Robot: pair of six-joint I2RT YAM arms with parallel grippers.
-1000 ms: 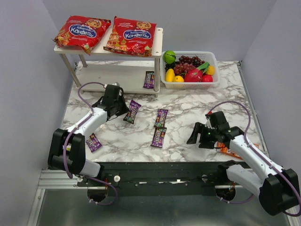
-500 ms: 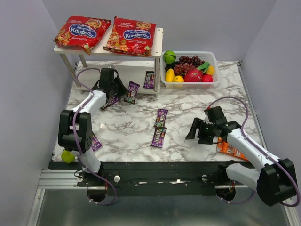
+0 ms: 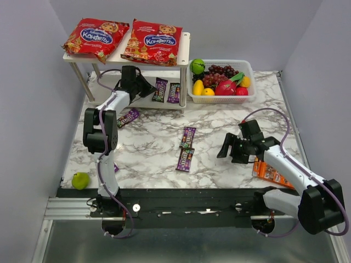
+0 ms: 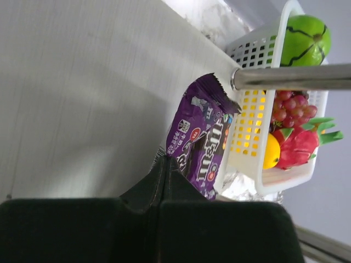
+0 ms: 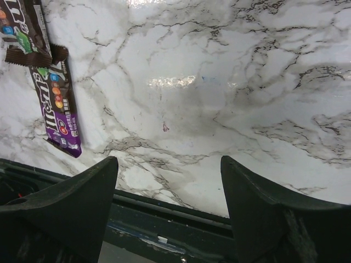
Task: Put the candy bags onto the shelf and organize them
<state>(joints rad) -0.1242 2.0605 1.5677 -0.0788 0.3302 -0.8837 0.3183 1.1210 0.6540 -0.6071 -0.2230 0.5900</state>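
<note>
1. Pinching what looks like the near edge of a purple packet (image 4: 200,142), the left gripper (image 4: 164,160) has its jaws pressed together. The wrist view confirms the hold.
2. That packet lies on the lower board of the shelf (image 3: 145,101), toward its right end, just beside a second packet (image 3: 174,92).
3. Change: a second ago it was held above the marble in front of the shelf. The left arm has carried it up and under the top board.
4. Meaning: two small packets are shelved and the red bags (image 3: 152,41) sit on the shelf's top board. Letting go is likely next.
5. Still off the shelf: a stray packet (image 3: 128,116) just in front of its left half, and a pair of packets (image 3: 188,137) further out.
6. The right gripper (image 5: 167,164) has its jaws wide apart and empty, well in front of the fruit basket.
</note>
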